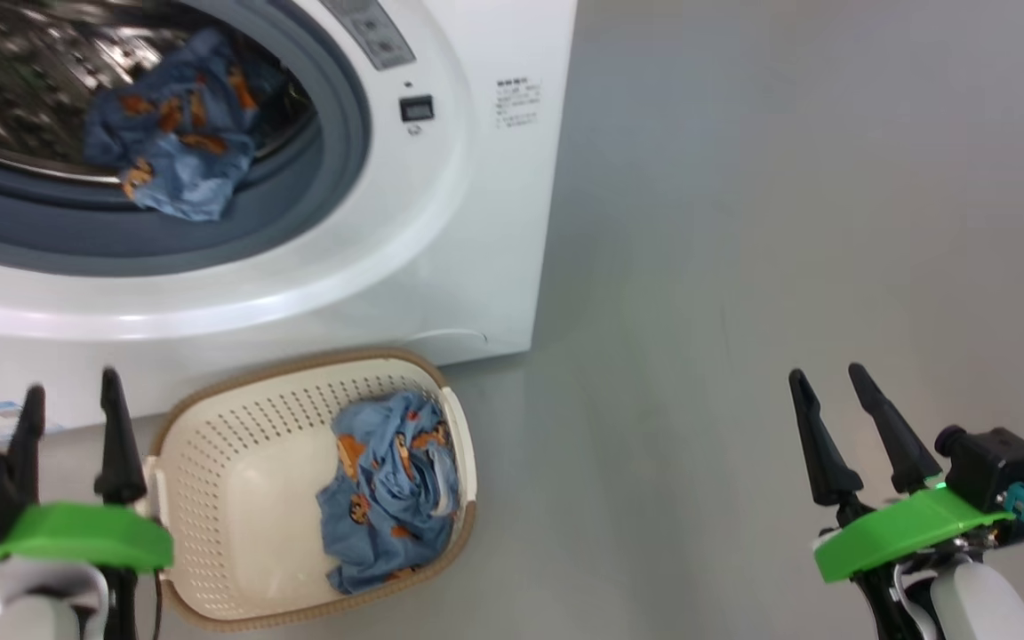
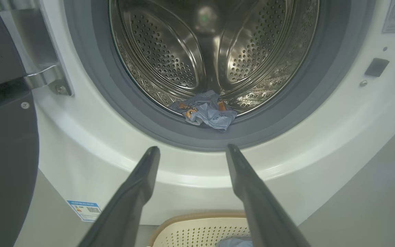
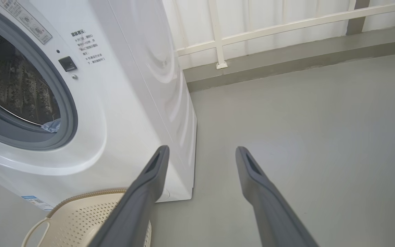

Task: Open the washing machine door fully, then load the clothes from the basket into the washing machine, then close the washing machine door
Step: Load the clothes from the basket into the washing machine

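The white washing machine [image 1: 441, 222] stands with its door [image 2: 2, 147] swung wide to the left, the dark inner face showing in the left wrist view. One piece of the light blue clothes [image 1: 179, 124] lies at the drum's front lip [image 2: 206, 111]. Another bundle of clothes [image 1: 392, 489] rests in the right end of the cream basket [image 1: 236, 498] on the floor before the machine. My left gripper [image 1: 70, 400] is open beside the basket's left end, pointing at the drum [image 2: 192, 149]. My right gripper [image 1: 823, 382] is open over bare floor, well right of the basket [image 3: 201, 151].
Grey floor [image 1: 788, 178] stretches to the right of the machine. A white railing [image 3: 286, 25] on a low kerb runs along the back wall. A small blue label [image 2: 86, 209] sits low on the machine's front.
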Tool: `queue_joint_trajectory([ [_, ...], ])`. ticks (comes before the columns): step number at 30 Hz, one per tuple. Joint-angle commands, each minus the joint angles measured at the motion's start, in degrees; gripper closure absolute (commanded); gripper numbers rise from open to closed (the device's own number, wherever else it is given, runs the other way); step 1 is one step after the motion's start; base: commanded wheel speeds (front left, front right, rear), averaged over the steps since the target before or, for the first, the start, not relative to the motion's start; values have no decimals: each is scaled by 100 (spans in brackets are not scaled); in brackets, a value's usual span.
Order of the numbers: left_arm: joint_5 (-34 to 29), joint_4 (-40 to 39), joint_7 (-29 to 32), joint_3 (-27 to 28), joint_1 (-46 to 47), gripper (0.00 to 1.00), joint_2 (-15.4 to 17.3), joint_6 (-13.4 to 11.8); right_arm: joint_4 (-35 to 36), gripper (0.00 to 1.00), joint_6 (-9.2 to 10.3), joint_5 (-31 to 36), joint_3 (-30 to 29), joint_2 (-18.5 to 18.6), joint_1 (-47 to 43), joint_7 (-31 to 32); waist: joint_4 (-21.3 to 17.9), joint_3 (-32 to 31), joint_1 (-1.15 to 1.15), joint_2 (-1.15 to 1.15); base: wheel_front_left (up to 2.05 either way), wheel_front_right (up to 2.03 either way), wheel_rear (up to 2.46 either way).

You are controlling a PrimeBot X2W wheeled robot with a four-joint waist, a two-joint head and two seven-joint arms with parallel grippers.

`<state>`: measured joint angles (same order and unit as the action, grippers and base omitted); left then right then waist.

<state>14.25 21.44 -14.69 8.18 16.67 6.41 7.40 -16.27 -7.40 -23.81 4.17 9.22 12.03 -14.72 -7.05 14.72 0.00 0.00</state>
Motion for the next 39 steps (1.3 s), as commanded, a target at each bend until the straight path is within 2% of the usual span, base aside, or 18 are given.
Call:
queue_joint_trajectory([
  [1,-42,-205,-30,147,-179,0,130,9,99,0,-9,-4,89,84,-141,-28,205,-343,0,0,0,0,0],
  [9,-54,-576,-30,177,-1017,0,31,9,54,0,-9,-50,75,205,-488,-28,284,-789,0,0,0,0,0],
  [18,-105,-1078,-30,89,-1755,0,-118,9,115,0,-9,-55,-75,267,-861,-28,435,-1000,0,0,0,0,0],
  [39,-59,-1326,-30,248,-1880,0,-147,9,175,0,-9,-37,-144,232,-852,-28,408,-924,0,0,0,0,0],
])
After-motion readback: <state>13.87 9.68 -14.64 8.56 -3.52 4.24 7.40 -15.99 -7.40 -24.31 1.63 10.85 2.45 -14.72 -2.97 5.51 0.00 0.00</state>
